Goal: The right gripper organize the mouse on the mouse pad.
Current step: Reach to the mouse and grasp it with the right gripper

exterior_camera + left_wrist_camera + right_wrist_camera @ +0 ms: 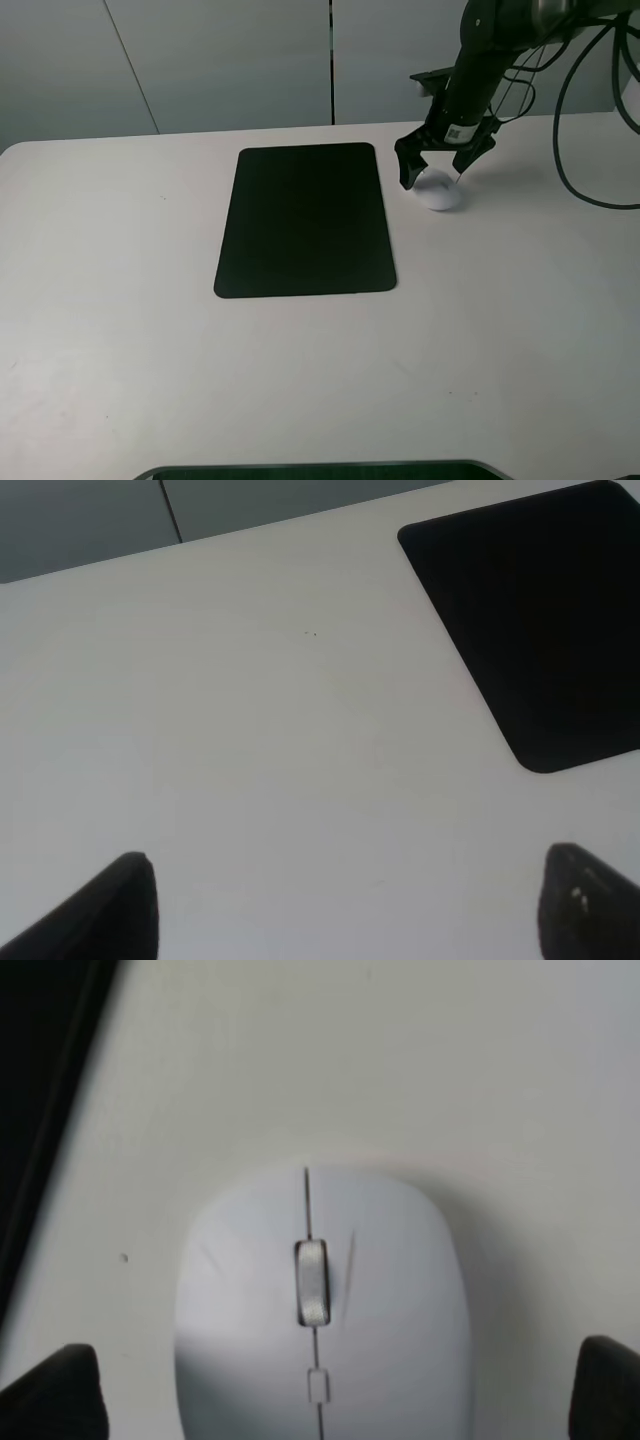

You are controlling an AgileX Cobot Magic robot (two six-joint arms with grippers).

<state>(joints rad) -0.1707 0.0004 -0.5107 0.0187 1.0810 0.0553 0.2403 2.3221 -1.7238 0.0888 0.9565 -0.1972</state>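
Grasping looks to be the step in hand: the right gripper (432, 180) hangs directly over the mouse (438, 192) with its jaws spread wide, one black fingertip (55, 1395) on each side of the white shell and, as far as the wrist view shows, neither touching it. The mouse sits on the bare table (120, 330), just beside the far right corner of the mouse pad (305, 220) but not on it. Its grey scroll wheel (311, 1282) lies midway between the fingers, so the approach seems well centred.

The next move probably calls for a short descent, a firm close across the rounded sides, then a lift and a carry leftwards onto the black mat. The smooth, domed shell could slip if it is pinched too high.

The left gripper (345, 905) is idle over empty tabletop on the other side of the pad, its fingers also apart.

The table is plain, matte and off-white, with little on it besides these things. Behind it stand grey wall panels (200, 60), and black cables (570, 150) trail from the right arm.
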